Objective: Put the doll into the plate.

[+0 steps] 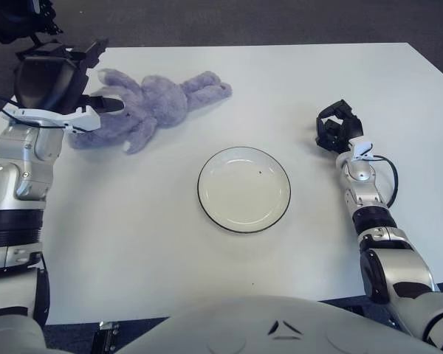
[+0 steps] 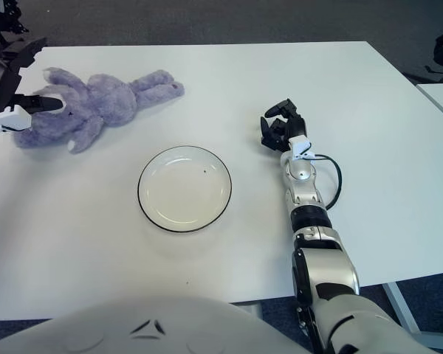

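Left eye: purple doll (image 1: 144,107) sprawls near the bench's (image 1: 133,243) far-left corner, left robot hand (image 1: 63,81) spread over its end, plate (image 1: 244,189) mid-bench sits empty; right eye: right robot hand (image 2: 279,127) curled, holding nothing, toward the right edge.

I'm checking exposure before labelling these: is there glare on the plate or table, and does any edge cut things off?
Left eye view: the black-rimmed white plate shows a soft sheen near its far rim, the white table no harsh glare. Right eye view: the left hand is cropped by the left edge beside the purple plush doll.
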